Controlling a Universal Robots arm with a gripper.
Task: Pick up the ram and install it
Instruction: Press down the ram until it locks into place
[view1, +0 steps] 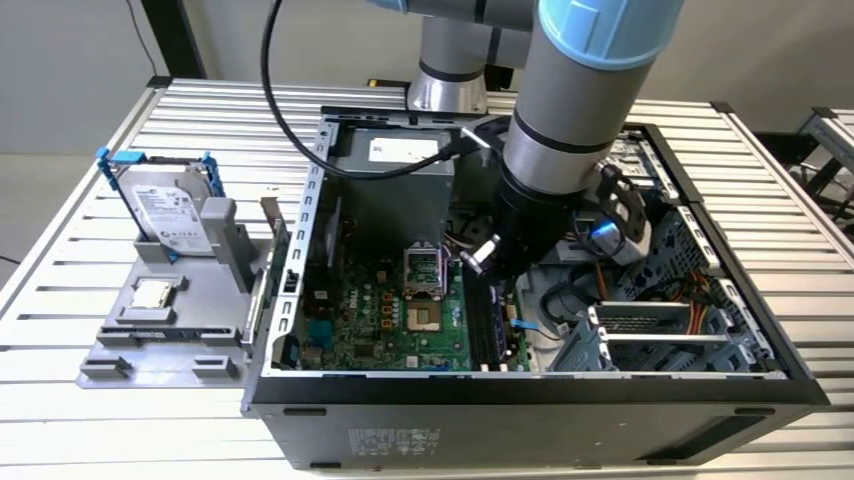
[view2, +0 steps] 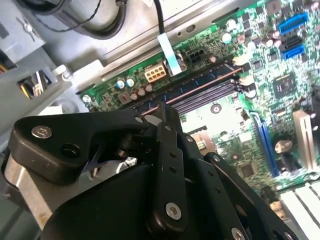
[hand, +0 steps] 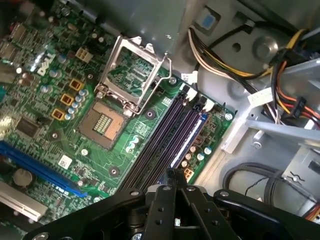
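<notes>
The arm reaches down into the open computer case (view1: 534, 380), its hand (view1: 483, 262) low over the green motherboard (view1: 387, 320), right above the dark memory slots (hand: 170, 130) beside the open processor socket (hand: 127, 80). In both wrist views the black fingers (hand: 172, 187) are pressed close together, but I cannot tell whether they pinch the ram, nor where it is. On the slatted surface (view1: 80, 420), toward the exterior view's left, a grey stand (view1: 160, 330) carries a silver hard drive (view1: 167, 210) in a blue bracket.
</notes>
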